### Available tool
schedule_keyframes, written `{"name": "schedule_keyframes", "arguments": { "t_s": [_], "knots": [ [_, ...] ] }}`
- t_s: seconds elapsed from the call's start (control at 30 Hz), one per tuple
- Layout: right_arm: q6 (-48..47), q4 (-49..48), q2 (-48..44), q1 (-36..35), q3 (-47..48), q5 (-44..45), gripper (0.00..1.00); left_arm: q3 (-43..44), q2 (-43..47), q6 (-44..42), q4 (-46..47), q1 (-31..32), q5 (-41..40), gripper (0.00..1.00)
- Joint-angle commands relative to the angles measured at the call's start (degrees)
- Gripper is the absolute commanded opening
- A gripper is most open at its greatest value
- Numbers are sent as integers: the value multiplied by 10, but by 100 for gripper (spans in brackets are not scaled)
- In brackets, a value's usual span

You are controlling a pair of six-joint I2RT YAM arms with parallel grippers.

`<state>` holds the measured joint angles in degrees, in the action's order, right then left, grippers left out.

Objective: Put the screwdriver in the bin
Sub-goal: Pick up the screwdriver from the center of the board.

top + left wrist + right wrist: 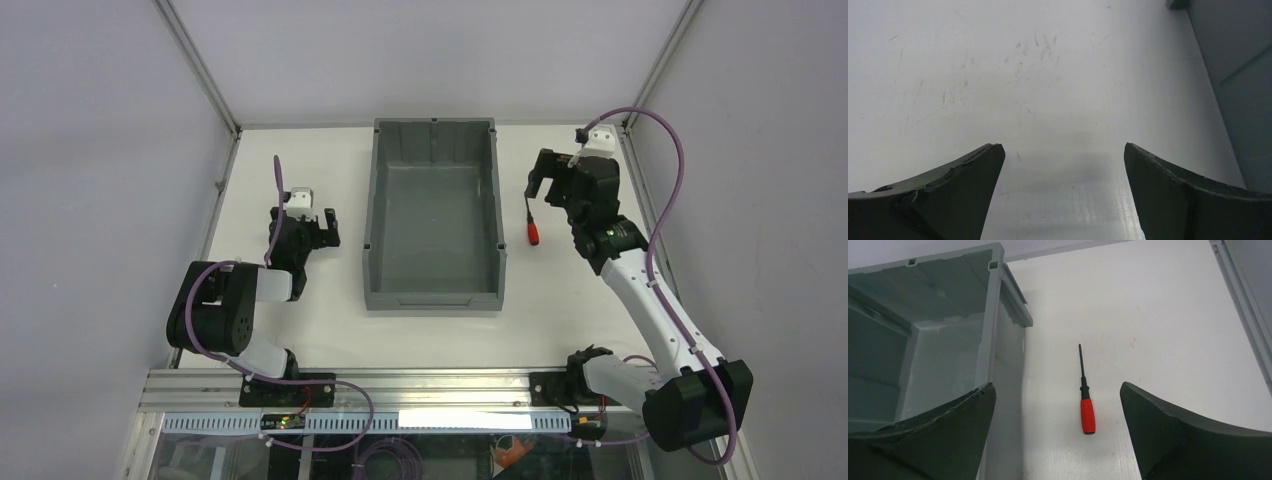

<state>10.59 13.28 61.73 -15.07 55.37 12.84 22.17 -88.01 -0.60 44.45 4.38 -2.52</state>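
The screwdriver [533, 225], with a red handle and thin black shaft, lies flat on the white table just right of the bin [372, 190], a large dark grey bin that holds nothing. In the right wrist view the screwdriver [1087, 415] lies between my fingers, handle towards me, and the bin's wall [993, 315] stands at the left. My right gripper [540, 185] is open and empty, hovering above the screwdriver. My left gripper [318, 228] is open and empty over bare table left of the bin; its fingers [963, 185] frame only table, with the bin's wall [1243, 100] at the right.
Metal frame posts and grey walls bound the table at the left, right and back. A purple cable loops from each arm. The aluminium rail with the arm bases runs along the near edge [430, 385].
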Motion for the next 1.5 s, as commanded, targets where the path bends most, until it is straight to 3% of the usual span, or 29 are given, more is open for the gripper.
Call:
{"name": "schedule_keyframes", "arguments": {
  "t_s": [0.0,0.37,0.7,1.07,1.47],
  "knots": [
    [-2,-33,-16,3,-1,8,99,-2,18,4,16,-6,9,99],
    [-5,-40,-17,3,2,7,99,-2,18,4,16,-6,9,99],
    [6,14,-15,2,63,-6,99,-2,18,4,16,-6,9,99],
    [6,158,53,2,254,-21,99,-2,19,4,16,-6,9,99],
    [-16,371,211,2,515,-18,99,-2,18,5,16,-6,9,99]
  ]
}}
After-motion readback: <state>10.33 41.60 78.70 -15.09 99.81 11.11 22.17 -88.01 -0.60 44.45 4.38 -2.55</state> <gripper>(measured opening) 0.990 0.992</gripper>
